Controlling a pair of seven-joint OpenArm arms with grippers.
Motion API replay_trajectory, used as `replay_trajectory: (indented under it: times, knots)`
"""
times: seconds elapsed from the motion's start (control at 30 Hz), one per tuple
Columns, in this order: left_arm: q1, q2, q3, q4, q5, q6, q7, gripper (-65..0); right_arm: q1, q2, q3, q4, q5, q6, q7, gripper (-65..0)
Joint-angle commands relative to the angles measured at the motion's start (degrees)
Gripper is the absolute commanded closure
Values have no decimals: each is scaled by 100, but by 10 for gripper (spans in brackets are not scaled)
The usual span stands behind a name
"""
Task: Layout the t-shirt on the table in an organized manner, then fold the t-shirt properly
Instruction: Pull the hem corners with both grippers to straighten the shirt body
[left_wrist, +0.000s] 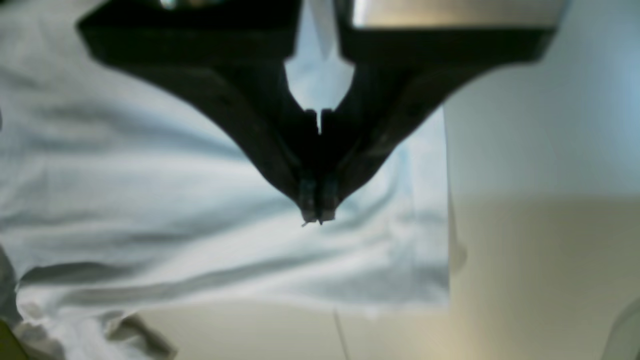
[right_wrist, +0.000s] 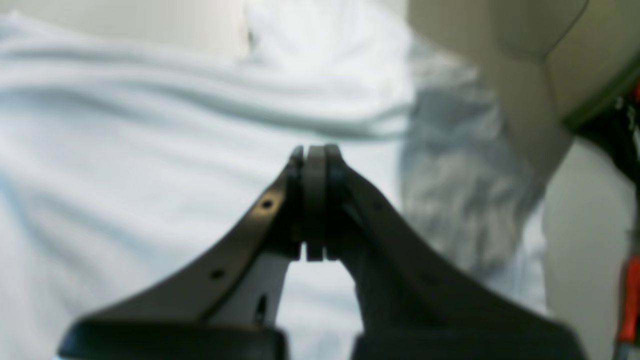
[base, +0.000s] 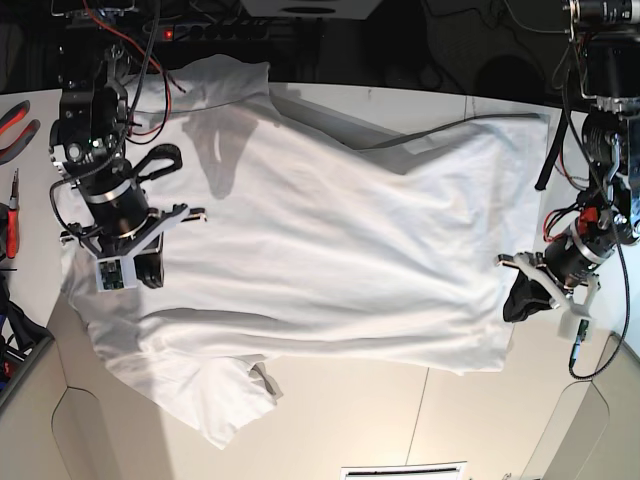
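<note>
Now, best to grasp the cloth at the far edge and draw it taut so the long ripples flatten without dragging the hem off the tabletop (base: 330, 420). Left fingers (left_wrist: 318, 217) pressed together, right fingers (right_wrist: 315, 152) likewise closed, apparently empty over the cloth. T-shirt (base: 320, 250) spread wide across the tabletop between both arms: plain white, thin, creased lengthwise, one sleeve bunched at the near edge.

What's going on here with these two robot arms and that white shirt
A two-armed robot is laying a white t-shirt out on the table. The shirt lies spread wide but still wrinkled, one sleeve bunched near the front edge. The left end effector and the right end effector are both shut, positioned over opposite ends of the cloth. No fold is made yet.
</note>
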Motion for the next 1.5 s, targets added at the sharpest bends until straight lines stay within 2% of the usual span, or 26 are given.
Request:
replay_trajectory:
  times: [0.0, 0.23, 0.3, 0.4, 0.47, 0.63, 0.87, 0.93, 1.07, 1.2, 1.47]
  knots:
    - [90, -81, -146, 122, -184, -153, -24, 0, -98, 70, 33, 256, 48, 37, 59, 0]
    - [1303, -79, -872, 120, -964, -837, 79, 0, -1207, 374, 461, 1084, 13, 90, -299, 0]
    - [1574, -76, -1082, 120, -1344, -854, 219, 0, -1499, 385, 662, 1196, 76, 92, -356, 0]
    - [1836, -74, -1235, 120, -1912, -854, 741, 0, -1873, 391, 960, 1200, 494, 192, -358, 0]
    - [1978, -55, -1233, 120, -2055, -854, 962, 0, -2083, 391, 1102, 1198, 793, 286, -358, 0]
    - [2205, 251, -1217, 107, -2039, -854, 1010, 0, -2409, 389, 1150, 984, 979, 385, -378, 0]
    - [2138, 647, -1217, -77, -2002, -854, 951, 0, -2192, 389, 1150, -234, 979, 382, -306, 0]
    - [2140, 686, -1217, -87, -1805, -854, 951, 0, -2063, 389, 1150, -586, 1029, 382, -306, 0]
    - [2138, 682, -1217, -164, -1360, -854, 951, 0, -1875, 391, 1150, -1108, 1373, 385, -310, 0]
    - [2135, 584, -1217, -400, -728, -854, 933, 0, -1832, 393, 1150, -1274, 1357, 387, -313, 0]
    - [2133, 234, -1220, -737, -671, -815, 925, 0, -1832, 529, 1150, -1274, 1360, 382, -358, 0]
